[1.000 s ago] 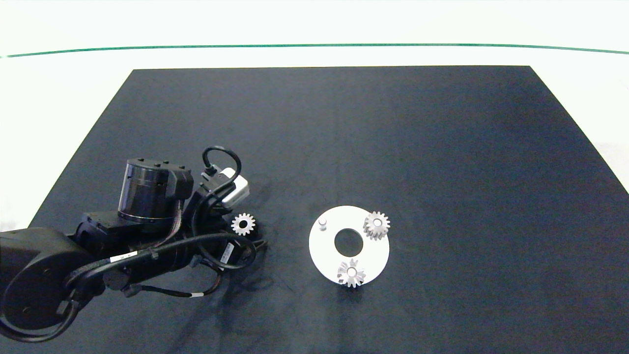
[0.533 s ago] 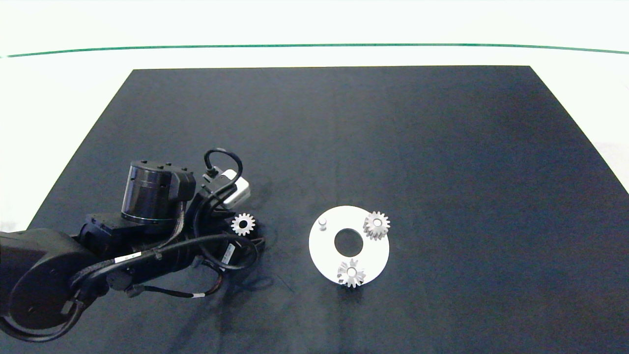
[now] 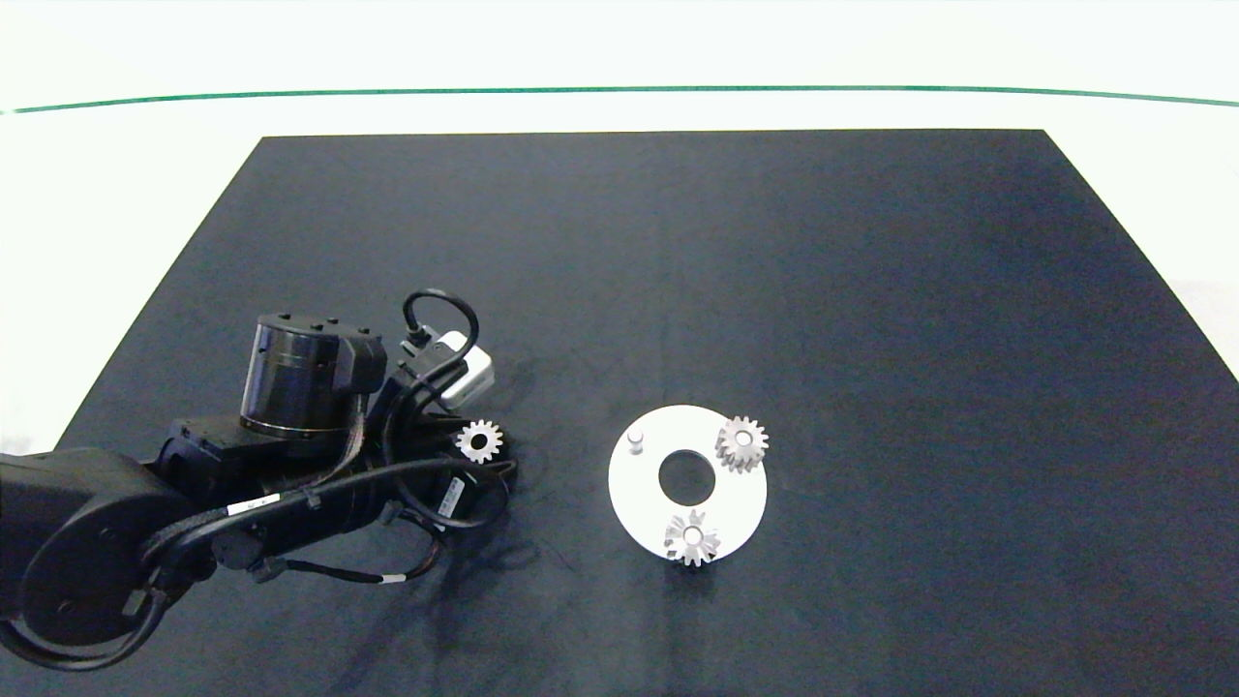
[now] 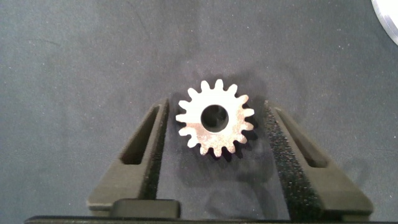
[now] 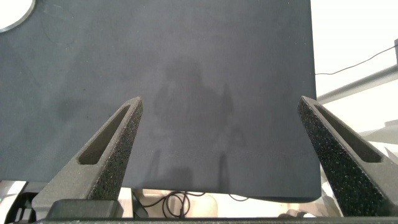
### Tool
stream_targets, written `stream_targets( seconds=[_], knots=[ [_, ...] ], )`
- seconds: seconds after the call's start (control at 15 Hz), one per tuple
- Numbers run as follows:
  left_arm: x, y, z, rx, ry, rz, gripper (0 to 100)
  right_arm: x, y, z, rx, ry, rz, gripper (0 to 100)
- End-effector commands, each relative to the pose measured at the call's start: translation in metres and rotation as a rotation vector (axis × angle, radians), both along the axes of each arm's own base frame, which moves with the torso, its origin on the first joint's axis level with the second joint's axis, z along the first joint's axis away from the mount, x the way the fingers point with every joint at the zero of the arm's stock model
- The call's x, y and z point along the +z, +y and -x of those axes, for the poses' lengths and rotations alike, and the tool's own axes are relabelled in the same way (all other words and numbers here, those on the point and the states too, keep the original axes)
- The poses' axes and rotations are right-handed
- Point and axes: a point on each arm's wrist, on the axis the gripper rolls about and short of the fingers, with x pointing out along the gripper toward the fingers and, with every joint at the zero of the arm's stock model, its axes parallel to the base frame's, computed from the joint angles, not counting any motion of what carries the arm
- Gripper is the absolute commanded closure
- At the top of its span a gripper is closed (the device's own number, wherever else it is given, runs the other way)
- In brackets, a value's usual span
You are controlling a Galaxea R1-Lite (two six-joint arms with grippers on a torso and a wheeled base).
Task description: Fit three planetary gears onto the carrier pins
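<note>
Planetary gears number three: the loose gear is lying flat on the black mat, sitting between the spread fingers of the left end effector, which is not yet touching it. To its right, the white disc is carrying two seated gears and one bare carrier pin. The right end effector is hanging wide open over the mat's edge, well apart from the disc.
</note>
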Motion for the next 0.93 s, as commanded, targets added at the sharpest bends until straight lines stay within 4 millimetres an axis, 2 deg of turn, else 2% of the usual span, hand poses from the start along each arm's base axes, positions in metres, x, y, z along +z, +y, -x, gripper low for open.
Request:
stream_targets(
  seconds=[0.07,0.93],
  knots=[
    [-0.0015,0.0006,0.0004,0.000,0.003,-0.005,48,-0.0010,0.0001,0.0003,0.001,0.004,0.003,0],
    [-0.0075,-0.0016,-0.0039,0.000,-0.007,0.000,74,-0.0024,-0.0002,0.0011,-0.002,-0.001,0.003,0]
  ],
)
